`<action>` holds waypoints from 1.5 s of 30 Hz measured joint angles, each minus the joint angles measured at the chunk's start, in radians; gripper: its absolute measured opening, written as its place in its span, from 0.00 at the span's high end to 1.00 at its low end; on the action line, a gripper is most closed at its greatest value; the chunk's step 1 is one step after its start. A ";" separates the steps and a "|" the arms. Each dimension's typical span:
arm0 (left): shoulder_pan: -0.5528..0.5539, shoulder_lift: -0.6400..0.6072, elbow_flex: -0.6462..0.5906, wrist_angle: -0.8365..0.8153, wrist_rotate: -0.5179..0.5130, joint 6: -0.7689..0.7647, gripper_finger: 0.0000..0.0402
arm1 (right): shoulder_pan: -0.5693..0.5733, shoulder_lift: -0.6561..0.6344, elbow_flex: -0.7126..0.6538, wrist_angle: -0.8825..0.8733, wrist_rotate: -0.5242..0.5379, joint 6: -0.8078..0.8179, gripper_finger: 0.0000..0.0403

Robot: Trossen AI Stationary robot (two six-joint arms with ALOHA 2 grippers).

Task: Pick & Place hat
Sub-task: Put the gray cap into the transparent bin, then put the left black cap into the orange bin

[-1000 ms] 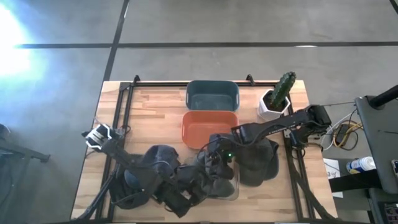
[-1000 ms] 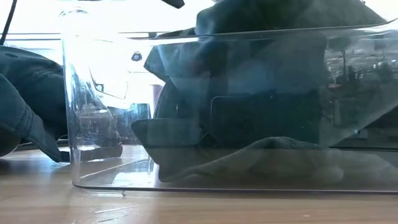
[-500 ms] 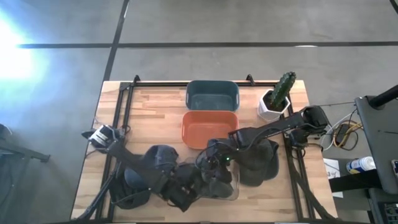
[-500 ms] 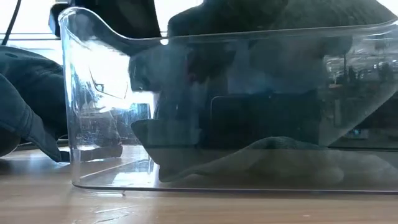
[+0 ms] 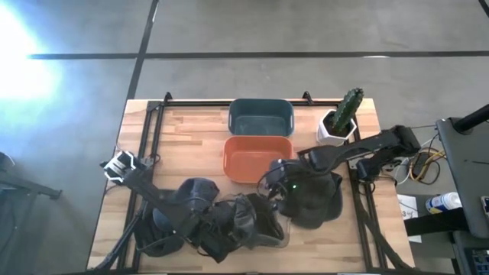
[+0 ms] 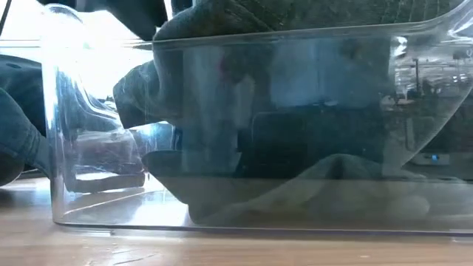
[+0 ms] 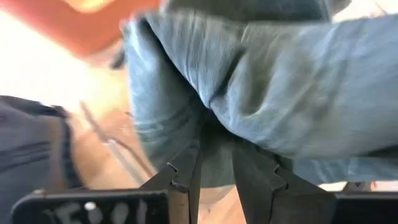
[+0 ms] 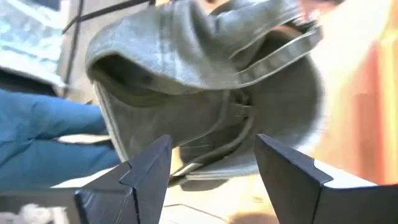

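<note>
My left gripper (image 5: 243, 225) is shut on a blue-grey hat (image 5: 248, 214) and holds it over the clear bin (image 5: 289, 231) at the table's near edge. In the low view this hat (image 6: 222, 44) hangs over the bin's wall (image 6: 66, 148), above another hat (image 6: 310, 185) lying on the bin's floor. My right gripper (image 5: 276, 187) is open just right of the bin. Its fingers point at the blue-grey hat that my left gripper holds, and they do not touch it. A dark blue hat (image 5: 195, 195) lies left of the bin. My left gripper (image 7: 214, 152) pinches a fold of the blue-grey hat's cloth (image 7: 214, 127) between its two fingers (image 7: 186, 174). The hat bulges out beyond the fingertips. It is lifted, with its lower part reaching down inside the clear bin.
An orange bin (image 5: 256, 156) and a teal bin (image 5: 260, 118) stand beyond the clear one. A potted cactus (image 5: 340, 122) is at the far right corner. Black rails run along the table's left, right and far sides.
My left gripper has carried the blue-grey hat toward the table's left, over the clear bin, and the hat now hangs lower inside it. My right gripper has drawn back from above the bin toward the table's right edge. The bin has shifted a little.
</note>
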 joint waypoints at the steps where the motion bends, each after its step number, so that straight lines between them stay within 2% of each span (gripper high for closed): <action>1: -0.002 0.000 0.034 -0.048 -0.001 0.000 0.79 | 0.000 -0.015 0.000 -0.009 0.024 0.000 0.44; 4: -0.008 0.000 0.128 -0.135 -0.032 0.000 0.79 | 0.000 -0.048 -0.001 -0.033 0.087 0.000 0.44; 8: -0.016 -0.009 0.231 -0.238 -0.135 0.010 0.79 | 0.000 -0.073 -0.001 -0.052 0.114 -0.003 0.44; 11: -0.023 -0.010 0.281 -0.391 -0.169 -0.012 0.79 | 0.000 -0.076 -0.001 -0.075 0.114 -0.004 0.44; 13: -0.025 -0.010 0.290 -0.524 -0.153 -0.087 0.79 | 0.000 -0.076 -0.002 -0.100 0.116 -0.005 0.44; 14: -0.025 -0.010 0.285 -0.578 -0.123 -0.139 0.79 | 0.000 -0.076 -0.004 -0.112 0.119 -0.007 0.44; 17: -0.024 -0.042 0.193 -0.533 -0.016 -0.165 0.79 | 0.000 -0.076 -0.013 -0.146 0.147 -0.009 0.44; 20: -0.011 -0.056 0.128 -0.568 0.080 -0.276 0.79 | -0.004 -0.076 -0.017 -0.172 0.169 -0.009 0.44; 23: -0.010 -0.071 0.054 -0.565 0.175 -0.289 0.79 | -0.011 -0.076 -0.018 -0.187 0.170 -0.011 0.44; 30: -0.067 -0.075 -0.048 -0.525 0.429 -0.107 0.79 | -0.033 -0.076 -0.020 -0.203 0.169 -0.045 0.44; 37: -0.133 -0.078 -0.051 -0.478 0.711 -0.010 0.79 | -0.062 -0.076 -0.021 -0.202 0.166 -0.065 0.44; 45: -0.159 -0.079 -0.119 -0.491 0.733 -0.043 0.79 | -0.094 -0.076 -0.024 -0.192 0.162 -0.080 0.44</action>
